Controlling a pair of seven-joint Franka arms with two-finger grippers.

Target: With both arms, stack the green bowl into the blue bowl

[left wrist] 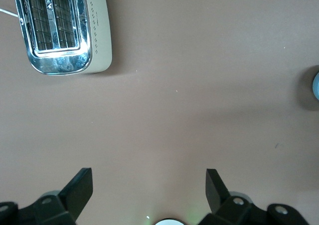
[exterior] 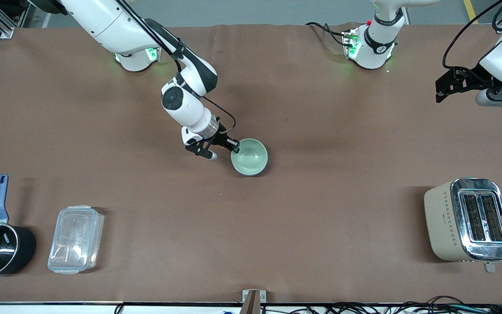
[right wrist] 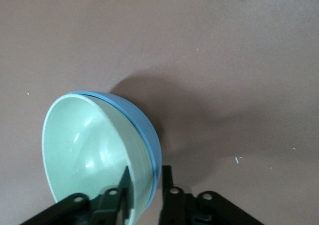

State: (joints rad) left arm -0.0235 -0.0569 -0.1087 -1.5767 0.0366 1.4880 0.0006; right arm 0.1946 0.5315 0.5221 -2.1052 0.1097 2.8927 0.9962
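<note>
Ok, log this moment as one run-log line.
stage: green bowl nested in blue bowl | right end effector: opening, releasing the stacked rims | left end effector: open, waiting above table near toaster

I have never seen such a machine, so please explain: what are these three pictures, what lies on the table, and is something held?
Two white robot arms stand at a brown table. The front picture comes from a high camera facing them; the other two come from cameras on each arm's wrist.

The right pincer is at the table's middle, opening to let go of the rims of two nested bowls: the green bowl already sits inside the blue bowl, as the right wrist picture shows. The left pincer waits open in the air near its end of the table, holding nothing.

Nearer the front camera are a toaster at the left arm's end, and a clear plastic box beside a black saucepan at the right arm's end.
</note>
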